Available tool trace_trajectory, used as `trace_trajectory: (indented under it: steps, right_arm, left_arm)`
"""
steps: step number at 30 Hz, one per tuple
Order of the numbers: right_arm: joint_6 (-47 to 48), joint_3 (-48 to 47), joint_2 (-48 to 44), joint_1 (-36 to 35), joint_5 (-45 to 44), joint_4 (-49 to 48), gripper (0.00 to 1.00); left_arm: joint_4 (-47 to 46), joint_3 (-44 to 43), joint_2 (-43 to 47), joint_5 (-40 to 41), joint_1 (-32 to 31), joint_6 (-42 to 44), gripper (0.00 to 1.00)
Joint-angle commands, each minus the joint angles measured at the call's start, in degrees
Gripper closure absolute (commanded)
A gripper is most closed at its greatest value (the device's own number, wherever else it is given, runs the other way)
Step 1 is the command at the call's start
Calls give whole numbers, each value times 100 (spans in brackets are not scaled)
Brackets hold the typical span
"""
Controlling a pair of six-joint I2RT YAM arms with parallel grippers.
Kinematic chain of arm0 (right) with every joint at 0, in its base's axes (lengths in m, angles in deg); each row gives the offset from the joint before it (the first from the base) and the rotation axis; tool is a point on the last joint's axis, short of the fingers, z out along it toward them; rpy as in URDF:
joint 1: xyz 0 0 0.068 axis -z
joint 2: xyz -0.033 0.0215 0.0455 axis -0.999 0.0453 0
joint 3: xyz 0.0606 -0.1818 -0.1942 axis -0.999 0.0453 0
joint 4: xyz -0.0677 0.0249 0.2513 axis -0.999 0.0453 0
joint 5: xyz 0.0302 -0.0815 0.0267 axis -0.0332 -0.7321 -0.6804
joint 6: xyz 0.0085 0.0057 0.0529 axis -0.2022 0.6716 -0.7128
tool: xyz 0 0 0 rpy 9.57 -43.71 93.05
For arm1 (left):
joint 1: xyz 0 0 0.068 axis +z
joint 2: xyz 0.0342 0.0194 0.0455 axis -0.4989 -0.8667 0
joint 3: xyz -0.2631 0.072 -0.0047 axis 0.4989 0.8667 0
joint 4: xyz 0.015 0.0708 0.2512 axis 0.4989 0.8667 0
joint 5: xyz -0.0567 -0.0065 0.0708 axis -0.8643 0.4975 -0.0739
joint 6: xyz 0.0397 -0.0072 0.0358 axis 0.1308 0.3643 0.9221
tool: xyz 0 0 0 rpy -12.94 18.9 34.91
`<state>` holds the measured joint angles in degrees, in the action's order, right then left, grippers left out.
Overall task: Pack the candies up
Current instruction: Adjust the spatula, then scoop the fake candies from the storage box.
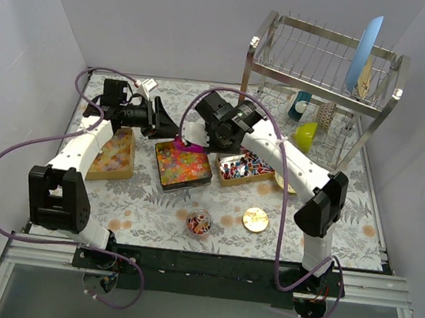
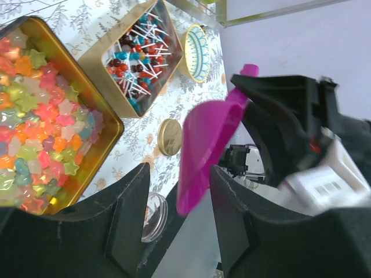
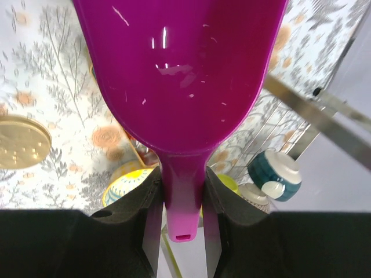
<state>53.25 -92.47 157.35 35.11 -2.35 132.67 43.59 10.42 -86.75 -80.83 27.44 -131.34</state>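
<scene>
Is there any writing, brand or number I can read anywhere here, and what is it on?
None can be read.
White sticker on the right arm: barcode and print, too blurred.
Gold lid: surface marks, too small to read.

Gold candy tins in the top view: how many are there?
3, side by side: the left tin partly under the left arm, the middle tin beneath the purple scoop, the right tin partly under the right arm. None seems wholly hidden.

scoop (image 1: 187, 146) above middle tin (image 1: 156, 160) — obstacle, rack (image 1: 319, 94) behind
</scene>
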Motion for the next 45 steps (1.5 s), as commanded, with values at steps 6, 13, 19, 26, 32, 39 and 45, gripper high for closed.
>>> trace_trajectory:
  steps: [6,13,19,26,32,39,45]
  right_arm:
    - [-265,-1159,155,-317,137,-172,99]
    - [-160,-694,-496,-308,910,-612,99]
    - [-90,-518,-707,-159,1499,-760,99]
    - [857,36,-611,158,1219,-726,99]
    - [2036,-16,-260,290,841,-603,99]
    - [3232,-684,574,290,526,-480,99]
    - [4040,-755,970,281,42,-734,99]
  left_arm:
    - [17,309,-5,385,-24,84,57]
    - [88,538,-14,667,-7,224,58]
    - [149,432,-136,869,168,321,57]
    - [536,98,669,1886,845,111,52]
    - [1098,1054,1156,2697,872,-215,84]
    - [950,2232,1252,2504,855,-714,100]
    - [353,3156,1094,2205,688,-1102,100]
